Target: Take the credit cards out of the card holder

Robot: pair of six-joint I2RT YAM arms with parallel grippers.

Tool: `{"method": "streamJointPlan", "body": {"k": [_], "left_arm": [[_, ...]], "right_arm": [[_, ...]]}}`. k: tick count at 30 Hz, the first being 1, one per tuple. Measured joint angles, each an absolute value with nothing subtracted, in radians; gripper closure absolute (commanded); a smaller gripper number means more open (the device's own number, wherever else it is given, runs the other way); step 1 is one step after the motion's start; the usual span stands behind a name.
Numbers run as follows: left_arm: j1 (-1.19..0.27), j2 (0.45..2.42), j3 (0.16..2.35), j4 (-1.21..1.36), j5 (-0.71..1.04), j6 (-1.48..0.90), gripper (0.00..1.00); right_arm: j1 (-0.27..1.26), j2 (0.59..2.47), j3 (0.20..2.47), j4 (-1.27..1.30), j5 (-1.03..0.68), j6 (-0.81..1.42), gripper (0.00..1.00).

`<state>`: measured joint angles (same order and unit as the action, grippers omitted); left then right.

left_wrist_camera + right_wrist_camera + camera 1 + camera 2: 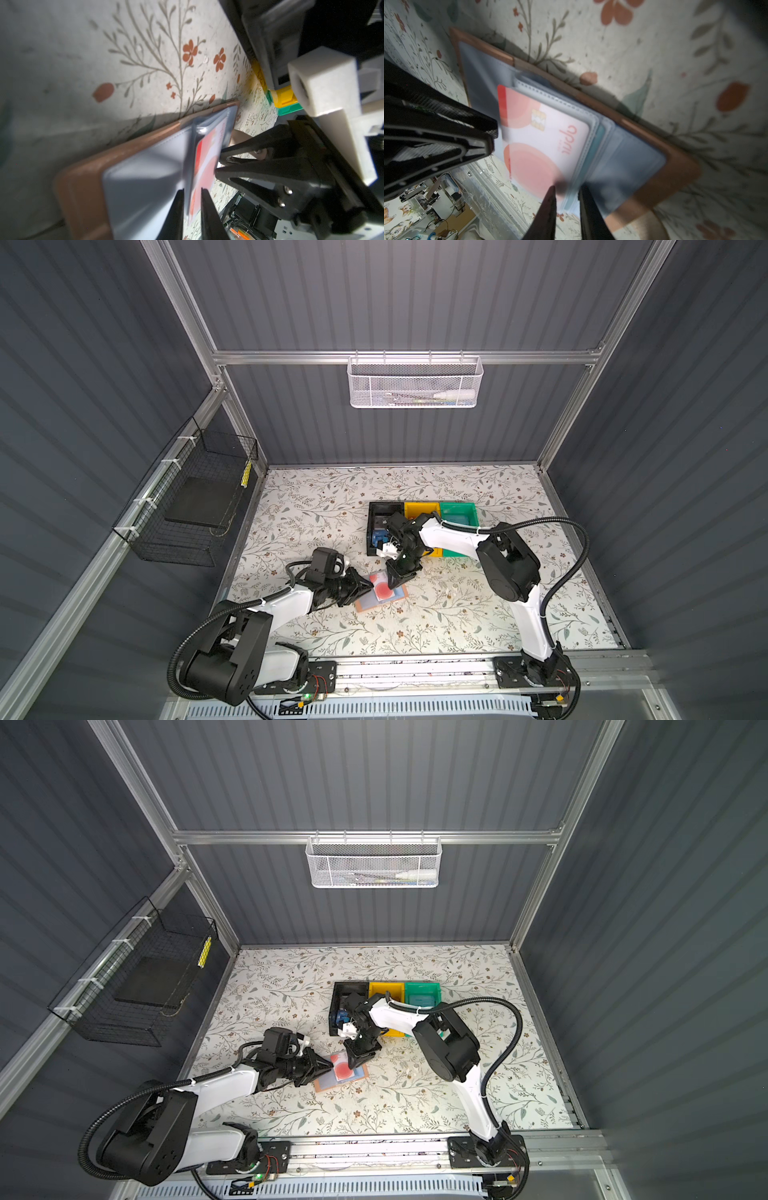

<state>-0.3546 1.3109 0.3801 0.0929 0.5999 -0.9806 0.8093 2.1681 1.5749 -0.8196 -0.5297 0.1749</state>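
Observation:
The tan card holder [365, 604] [322, 1085] lies open on the floral table, its clear sleeves up [83, 187] [683, 166]. A white-and-red credit card [384, 592] [345, 1072] [205, 158] [546, 149] sticks a little way out of the top sleeve. My left gripper [371, 584] [332, 1065] [192, 193] is shut on that card's protruding end. My right gripper [392, 583] [352, 1065] [565, 191] is shut on the long edge of the lifted sleeve pages. A teal card edge [599, 137] shows in a lower sleeve.
Behind the holder stand a black bin [374, 510] with a blue card [378, 537], a yellow bin [419, 510] and a green bin [469, 510]. Wire baskets hang on the left wall [187, 506] and back rail [413, 383]. The right arm reaches over the bins.

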Motion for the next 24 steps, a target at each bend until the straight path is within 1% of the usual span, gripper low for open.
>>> {"method": "streamJointPlan", "body": {"k": [7, 11, 24], "left_arm": [[-0.355, 1.328, 0.379, 0.131, 0.599, -0.985, 0.85], [-0.355, 1.351, 0.368, 0.157, 0.599, -0.992, 0.88], [-0.360, 1.356, 0.363, 0.175, 0.599, -1.000, 0.88]], "right_arm": [[0.807, 2.168, 1.573, -0.817, -0.535, 0.175, 0.76], [0.807, 2.168, 1.572, -0.817, -0.535, 0.175, 0.76], [0.807, 2.167, 1.571, -0.815, -0.538, 0.175, 0.76]]}}
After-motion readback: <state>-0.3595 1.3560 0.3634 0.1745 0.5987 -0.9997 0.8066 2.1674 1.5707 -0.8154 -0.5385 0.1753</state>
